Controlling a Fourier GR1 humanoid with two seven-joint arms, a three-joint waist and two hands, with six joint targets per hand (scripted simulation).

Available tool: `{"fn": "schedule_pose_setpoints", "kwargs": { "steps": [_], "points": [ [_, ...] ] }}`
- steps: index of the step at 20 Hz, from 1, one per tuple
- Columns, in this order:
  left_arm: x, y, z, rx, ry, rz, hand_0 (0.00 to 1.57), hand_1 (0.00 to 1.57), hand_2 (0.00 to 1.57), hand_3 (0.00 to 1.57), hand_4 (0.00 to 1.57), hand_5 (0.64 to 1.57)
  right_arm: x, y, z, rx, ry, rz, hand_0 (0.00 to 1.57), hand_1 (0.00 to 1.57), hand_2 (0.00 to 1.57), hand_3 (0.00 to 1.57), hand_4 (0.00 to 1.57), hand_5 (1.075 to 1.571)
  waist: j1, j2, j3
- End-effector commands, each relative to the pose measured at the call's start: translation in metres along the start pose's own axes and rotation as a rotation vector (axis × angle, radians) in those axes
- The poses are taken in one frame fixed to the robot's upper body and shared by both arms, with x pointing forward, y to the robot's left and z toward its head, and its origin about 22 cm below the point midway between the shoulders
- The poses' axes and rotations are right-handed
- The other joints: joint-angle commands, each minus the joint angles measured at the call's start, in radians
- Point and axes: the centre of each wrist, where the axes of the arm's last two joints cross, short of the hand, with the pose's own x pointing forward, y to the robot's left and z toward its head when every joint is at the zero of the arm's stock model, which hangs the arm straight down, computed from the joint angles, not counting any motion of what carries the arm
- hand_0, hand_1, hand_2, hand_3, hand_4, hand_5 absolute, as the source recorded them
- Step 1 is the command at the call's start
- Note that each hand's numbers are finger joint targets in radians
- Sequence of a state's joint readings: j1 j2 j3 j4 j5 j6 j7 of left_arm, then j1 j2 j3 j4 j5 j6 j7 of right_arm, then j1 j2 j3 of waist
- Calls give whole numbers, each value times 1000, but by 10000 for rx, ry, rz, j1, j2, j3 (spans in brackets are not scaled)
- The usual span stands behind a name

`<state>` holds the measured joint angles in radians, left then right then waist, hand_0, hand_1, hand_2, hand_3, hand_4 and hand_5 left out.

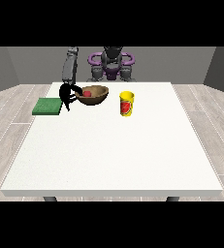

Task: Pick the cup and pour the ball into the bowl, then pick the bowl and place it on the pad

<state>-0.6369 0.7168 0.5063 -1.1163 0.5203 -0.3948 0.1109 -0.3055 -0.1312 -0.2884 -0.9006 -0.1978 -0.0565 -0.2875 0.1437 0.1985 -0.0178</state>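
round wooden bowl (93,95) — red ball (87,93) inside

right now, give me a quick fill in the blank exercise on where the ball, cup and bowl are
1. The red ball lies inside the ____.
2. The yellow cup stands upright at the brown bowl's ____ in the view.
3. The green pad lies at the table's ____ edge in the view.
4. The black hand touches the bowl's rim on the side facing the ____.

Missing words: bowl; right; left; pad
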Motion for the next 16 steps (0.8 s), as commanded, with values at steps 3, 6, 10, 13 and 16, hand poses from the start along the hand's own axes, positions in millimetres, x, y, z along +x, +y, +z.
{"fn": "schedule_pose_setpoints", "kwargs": {
  "steps": [3,6,10,13,16],
  "points": [
    [-20,44,27,1221,1051,-199,0,0,0,0,727,1569,33,10,-16,243,2267,1036,1571,1571,1571,1571,1035,1539,-1014,-930,159],
    [-45,54,49,1282,1069,-176,0,0,0,0,715,1568,80,-5,-37,338,2025,1538,1571,1571,1571,1571,1026,1541,-1266,-1030,160],
    [-20,65,42,1600,962,-329,0,0,0,0,703,1565,95,-18,-44,404,1737,2488,1571,1571,1571,1571,973,1564,-1538,-911,172],
    [-11,49,28,1308,264,-205,0,0,0,0,702,1566,132,-76,-57,-8,1030,3205,1571,1571,1571,1571,996,1571,-1218,-208,184],
    [-18,43,26,1362,-37,-486,0,0,0,0,704,1562,142,-59,-68,79,365,2979,1571,1571,1571,1571,996,1571,-1162,218,182]
  ]
}}
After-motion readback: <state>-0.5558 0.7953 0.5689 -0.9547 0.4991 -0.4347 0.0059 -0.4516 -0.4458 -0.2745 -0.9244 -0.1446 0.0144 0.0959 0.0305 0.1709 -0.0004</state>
